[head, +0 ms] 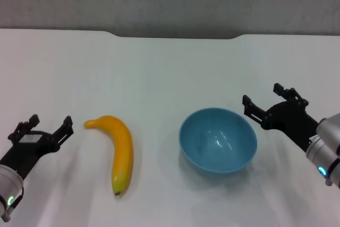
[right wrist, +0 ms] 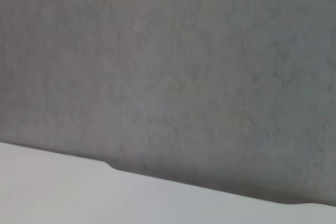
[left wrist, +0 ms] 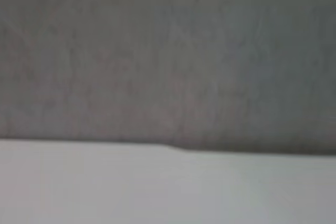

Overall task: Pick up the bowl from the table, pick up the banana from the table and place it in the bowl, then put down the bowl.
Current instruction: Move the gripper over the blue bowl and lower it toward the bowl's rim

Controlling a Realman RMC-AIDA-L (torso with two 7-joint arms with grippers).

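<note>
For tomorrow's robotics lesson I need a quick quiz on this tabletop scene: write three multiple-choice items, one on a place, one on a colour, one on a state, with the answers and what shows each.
1. Where does the banana lie relative to the bowl?
A. On the robot's left of it
B. Inside it
C. On the robot's right of it

2. What colour is the bowl?
A. Red
B. Light blue
C. Green

3. What is the state of the bowl?
A. Holds the banana
B. Upside down
C. Upright and empty

Answers:
1. A: the head view shows the banana nearer the left gripper, apart from the bowl.
2. B: its whole surface is light blue.
3. C: its open inside faces up, bare, on the table; the right gripper is beside it with jaws open.
</note>
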